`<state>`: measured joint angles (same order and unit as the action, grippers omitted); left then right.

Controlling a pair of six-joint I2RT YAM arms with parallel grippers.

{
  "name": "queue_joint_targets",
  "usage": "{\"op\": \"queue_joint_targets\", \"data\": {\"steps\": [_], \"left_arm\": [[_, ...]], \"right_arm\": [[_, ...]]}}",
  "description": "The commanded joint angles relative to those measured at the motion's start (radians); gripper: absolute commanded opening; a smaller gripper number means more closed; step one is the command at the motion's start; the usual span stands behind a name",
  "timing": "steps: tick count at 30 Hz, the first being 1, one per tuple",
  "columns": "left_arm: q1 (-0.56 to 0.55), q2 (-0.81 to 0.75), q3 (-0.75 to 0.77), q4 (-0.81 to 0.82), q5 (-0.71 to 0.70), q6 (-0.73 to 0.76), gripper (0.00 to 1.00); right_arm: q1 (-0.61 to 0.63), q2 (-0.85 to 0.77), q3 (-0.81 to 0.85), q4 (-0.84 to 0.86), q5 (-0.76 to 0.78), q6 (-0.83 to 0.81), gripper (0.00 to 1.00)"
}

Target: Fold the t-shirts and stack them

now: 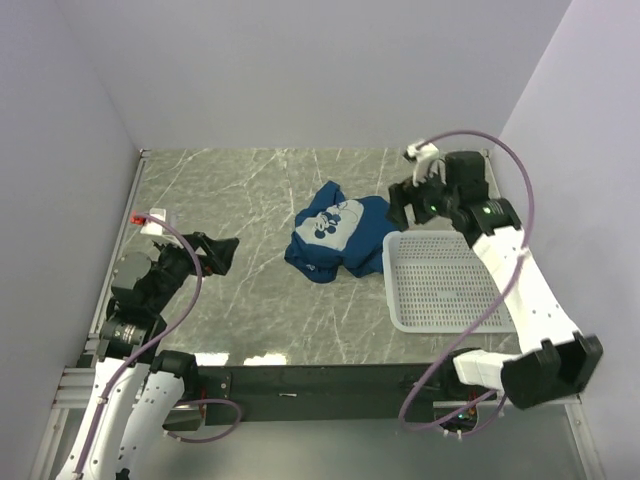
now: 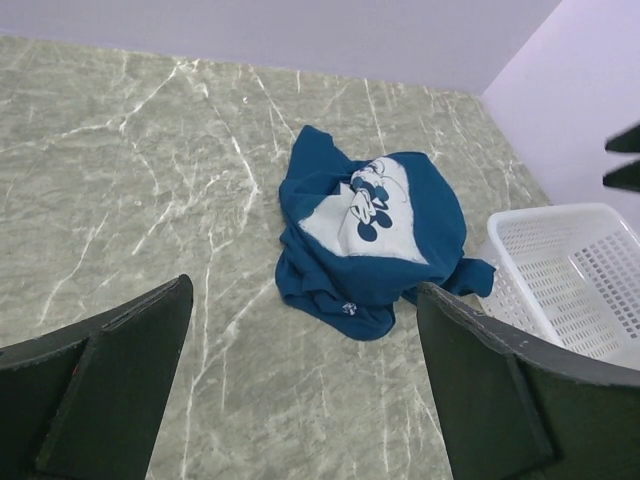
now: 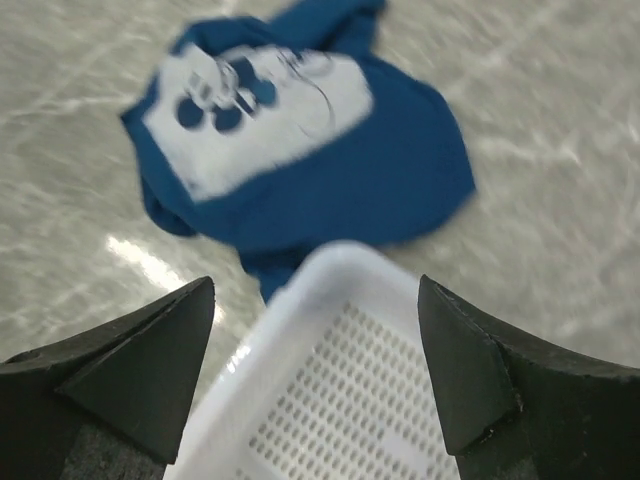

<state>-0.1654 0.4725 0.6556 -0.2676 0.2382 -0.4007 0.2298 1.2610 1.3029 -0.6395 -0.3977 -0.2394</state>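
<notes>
I hold left gripper (image 1: 220, 250) and right gripper (image 3: 315, 290) released, empty: crumpled dark blue cloth t-shirt (image 1: 337, 235) beside white plastic mesh basket (image 1: 437, 282) needs flattening first.

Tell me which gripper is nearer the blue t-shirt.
Right. The right gripper hovers by the t-shirt's right edge, above the far corner of the basket. The left gripper sits farther off on the t-shirt's left side.

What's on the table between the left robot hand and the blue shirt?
Nothing: only bare marble table lies between the left gripper and the blue t-shirt. The top view shows it, and the left wrist view does too.
</notes>
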Motion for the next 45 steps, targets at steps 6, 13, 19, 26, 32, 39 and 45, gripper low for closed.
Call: {"op": "queue_joint_targets", "data": {"steps": [6,13,19,26,32,39,45], "left_arm": [[-0.005,-0.028,0.002,0.033,0.042,0.022,0.99],[-0.005,-0.044,-0.001,0.033,0.046,0.020,0.99],[-0.005,-0.040,-0.001,0.036,0.053,0.019,0.99],[-0.005,-0.035,0.001,0.033,0.041,0.020,0.99],[-0.006,-0.037,-0.001,0.034,0.041,0.022,1.00],[-0.006,-0.040,-0.002,0.037,0.058,0.022,0.99],[-0.006,-0.044,-0.004,0.039,0.055,0.022,0.99]], "right_arm": [[0.075,-0.205,-0.298,-0.132,0.200,0.136,0.91],[0.170,-0.189,-0.453,-0.037,0.306,0.293,0.93],[0.222,-0.074,-0.403,-0.040,0.342,0.302,0.91],[0.281,0.188,-0.266,-0.123,0.425,0.267,0.64],[0.290,0.118,-0.278,-0.167,0.431,0.168,0.32],[0.289,-0.029,-0.361,-0.275,0.413,-0.168,0.02],[0.249,-0.208,-0.515,-0.186,0.533,-0.595,0.00]]}}
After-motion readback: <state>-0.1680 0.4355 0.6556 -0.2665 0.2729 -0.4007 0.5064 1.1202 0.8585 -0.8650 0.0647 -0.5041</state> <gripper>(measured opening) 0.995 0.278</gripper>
